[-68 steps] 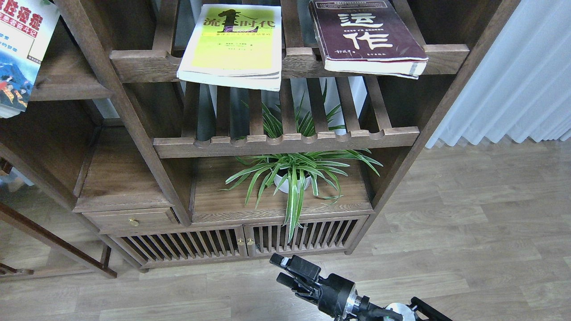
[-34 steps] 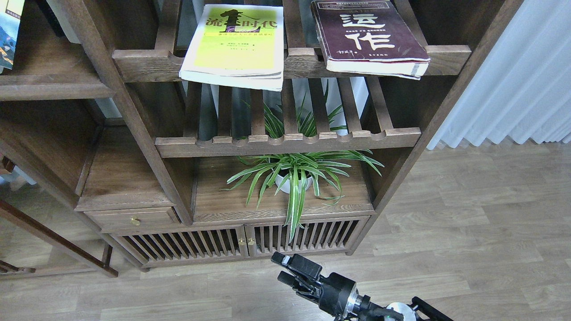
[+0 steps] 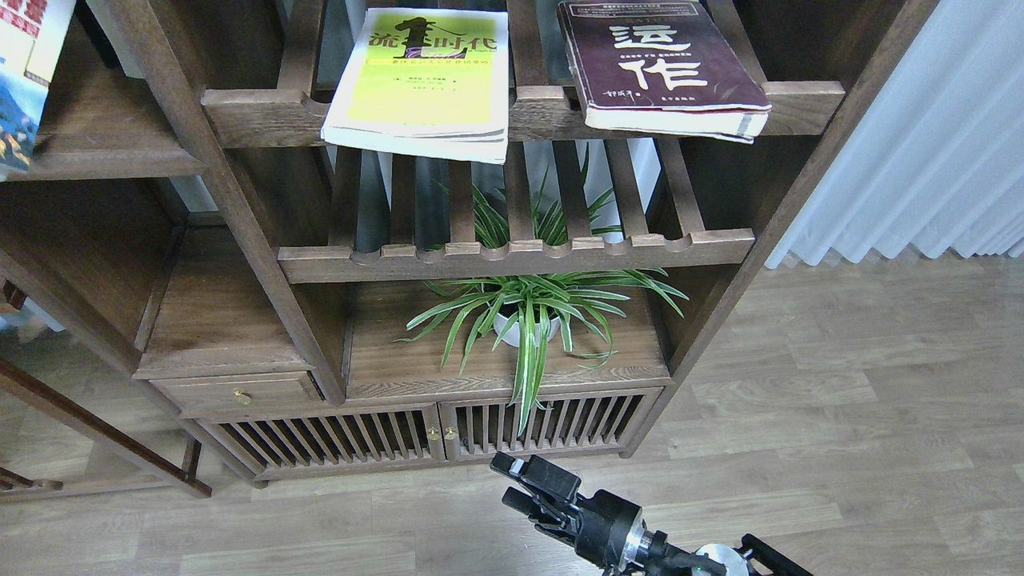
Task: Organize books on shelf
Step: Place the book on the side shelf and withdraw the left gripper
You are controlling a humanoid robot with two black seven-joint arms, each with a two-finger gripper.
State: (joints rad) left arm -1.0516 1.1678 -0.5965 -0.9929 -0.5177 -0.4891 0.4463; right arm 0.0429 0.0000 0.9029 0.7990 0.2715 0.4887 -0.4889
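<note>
The yellow-green book lies flat on the top slatted rack, its front edge overhanging. The maroon book lies flat to its right on the same rack, also overhanging. A cream book with a blue photo shows at the far left edge, over the solid dark-brown plank shelf; most of it is cut off and what holds it is hidden. My right gripper is low over the floor in front of the cabinet doors, fingers apart and empty. My left gripper is out of view.
A spider plant in a white pot stands on the lower board, leaves hanging over the slatted doors. A second slatted rack sits above it. A white curtain hangs on the right. Wooden floor lies in front.
The cream book at the left edge went almost out of view, then came partly back. The view shifted slightly. My right gripper has barely moved.
</note>
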